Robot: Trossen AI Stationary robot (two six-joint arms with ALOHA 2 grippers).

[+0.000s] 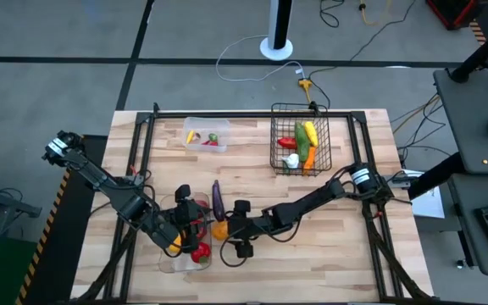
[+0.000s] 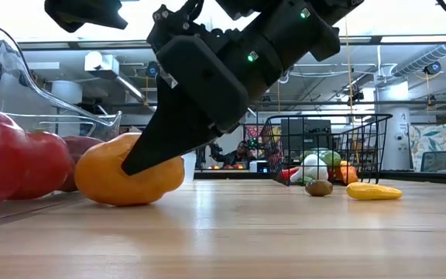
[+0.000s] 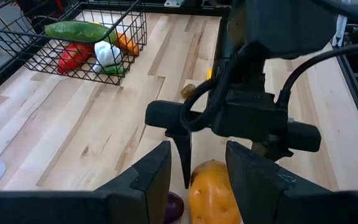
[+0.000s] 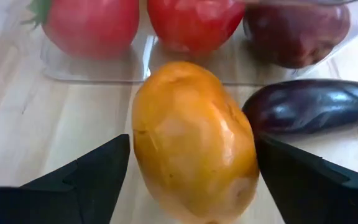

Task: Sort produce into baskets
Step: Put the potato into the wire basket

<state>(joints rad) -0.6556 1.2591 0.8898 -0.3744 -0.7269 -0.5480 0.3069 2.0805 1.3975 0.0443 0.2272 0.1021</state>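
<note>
The right tool [image 4: 191, 171] is seen open astride the orange fruit [image 4: 194, 146], beside the eggplant [image 4: 312, 107], on the tabletop's near half. The basket [image 3: 73, 43] is shown only elsewhere. The left tool [image 3: 194, 174] is part-open, empty.

Table [image 1: 346, 254]: pale wood planks with a black frame along the edges.
Far side: small clear tub [image 1: 206, 135] and black wire basket [image 1: 299, 148].
Near side: orange fruit [image 1: 219, 229], purple eggplant [image 1: 217, 197], clear tray [image 1: 185, 263] beside them.
</note>
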